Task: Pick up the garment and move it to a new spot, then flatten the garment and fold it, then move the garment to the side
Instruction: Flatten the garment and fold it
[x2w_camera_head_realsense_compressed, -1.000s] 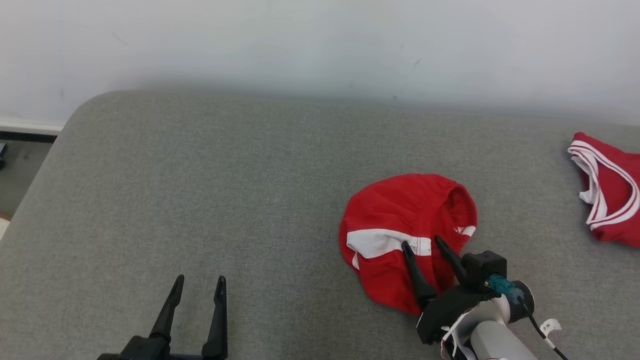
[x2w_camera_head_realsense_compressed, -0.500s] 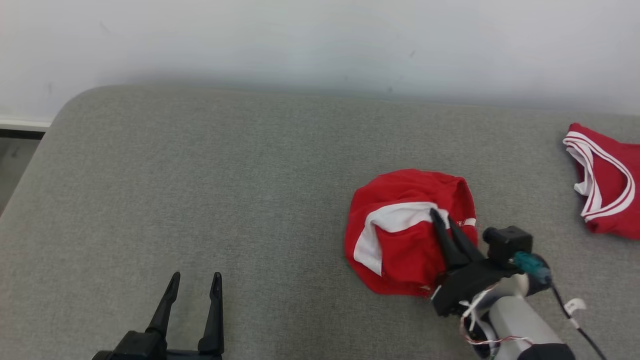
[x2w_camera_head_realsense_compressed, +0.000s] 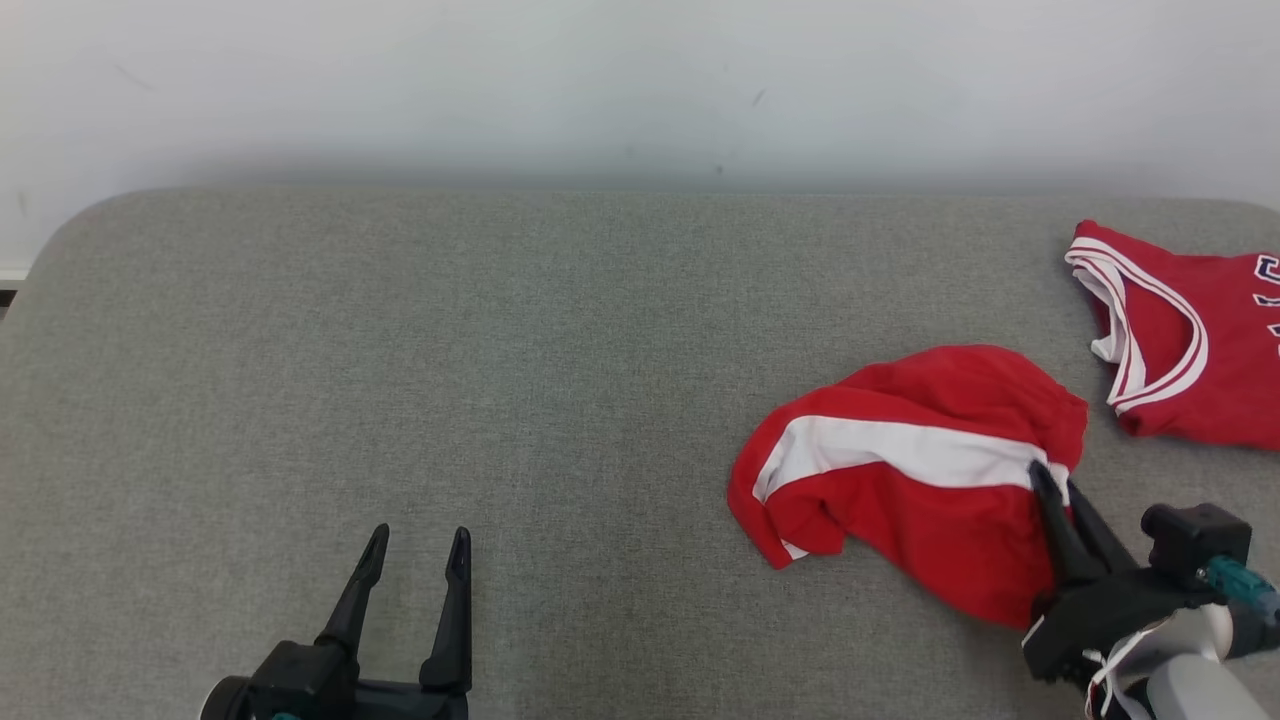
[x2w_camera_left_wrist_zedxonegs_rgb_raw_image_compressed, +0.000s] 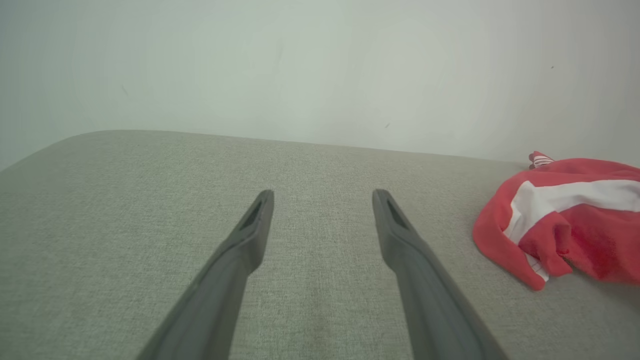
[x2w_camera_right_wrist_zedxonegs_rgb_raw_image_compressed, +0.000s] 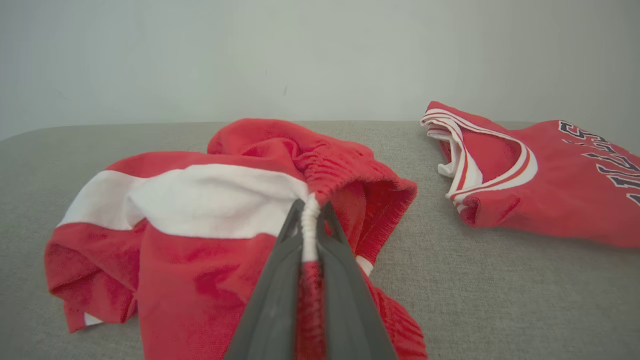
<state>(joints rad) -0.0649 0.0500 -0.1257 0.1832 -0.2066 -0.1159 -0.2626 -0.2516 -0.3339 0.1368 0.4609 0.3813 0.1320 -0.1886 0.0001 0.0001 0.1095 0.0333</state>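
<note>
The garment (x2w_camera_head_realsense_compressed: 900, 470) is a pair of red shorts with a white side stripe, lying crumpled on the grey cushion at the right. My right gripper (x2w_camera_head_realsense_compressed: 1045, 478) is shut on its waistband at the stripe's end; the right wrist view shows the garment (x2w_camera_right_wrist_zedxonegs_rgb_raw_image_compressed: 210, 200) pinched between the right gripper's (x2w_camera_right_wrist_zedxonegs_rgb_raw_image_compressed: 310, 207) two fingers. My left gripper (x2w_camera_head_realsense_compressed: 415, 540) stands open at the lower left over bare cushion, well apart from the cloth. In the left wrist view the left gripper (x2w_camera_left_wrist_zedxonegs_rgb_raw_image_compressed: 322, 196) is open and the garment (x2w_camera_left_wrist_zedxonegs_rgb_raw_image_compressed: 565, 220) lies far to its right.
A second red garment, a jersey (x2w_camera_head_realsense_compressed: 1190, 350) with white trim and dark lettering, lies at the right edge, close behind the shorts; the jersey (x2w_camera_right_wrist_zedxonegs_rgb_raw_image_compressed: 530, 170) is flat in the right wrist view. The grey cushion (x2w_camera_head_realsense_compressed: 450, 350) spreads wide to the left; a white wall rises behind.
My right gripper closed on the shorts' waistband and pulled it rightward, stretching the bunched cloth out. The head camera also turned right. The left gripper stayed open.
</note>
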